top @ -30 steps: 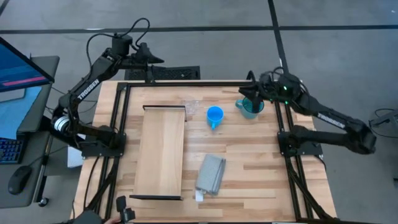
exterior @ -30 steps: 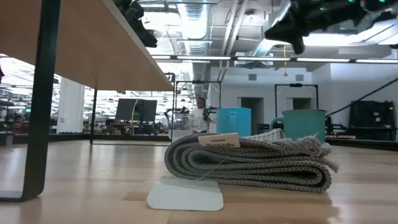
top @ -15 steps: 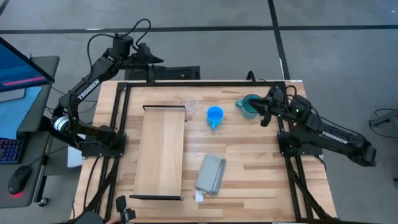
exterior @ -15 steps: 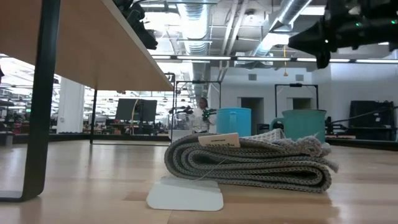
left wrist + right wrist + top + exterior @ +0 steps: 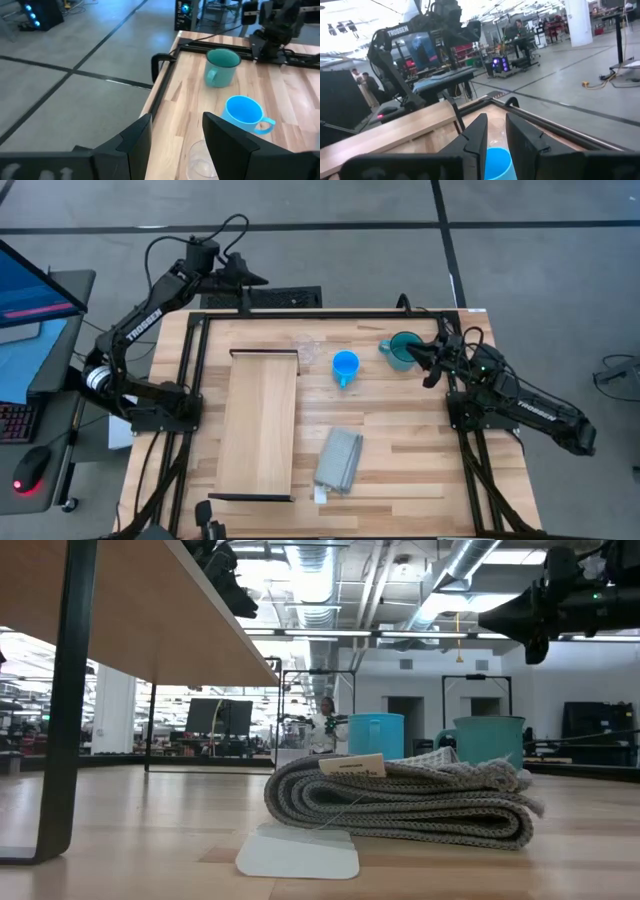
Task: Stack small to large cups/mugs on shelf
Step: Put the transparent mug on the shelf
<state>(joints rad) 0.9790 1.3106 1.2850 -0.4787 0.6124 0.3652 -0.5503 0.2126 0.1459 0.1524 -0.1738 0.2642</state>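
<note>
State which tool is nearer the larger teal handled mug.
Right. The right tool hovers just beside the teal mug; the left tool sits beyond the table's far-left edge.

I see a slatted wooden table (image 5: pixel 400 460). On it stand a pale shelf board (image 5: pixel 260 423), a clear cup (image 5: pixel 308 353), a blue mug (image 5: pixel 345 366), a teal mug (image 5: pixel 402 351), and a folded grey cloth (image 5: pixel 338 459).

Shelf (image 5: pixel 258 425) top bare end to end. Folded cloth (image 5: pixel 339 459) lies on the desk (image 5: pixel 420 450) beside it, apart. Clear cup (image 5: pixel 309 354) stands just off the shelf's far corner; blue mug (image 5: pixel 345 366) near it; teal mug (image 5: pixel 402 351) farther right, with the right gripper (image 5: pixel 432 366) close beside.
</note>
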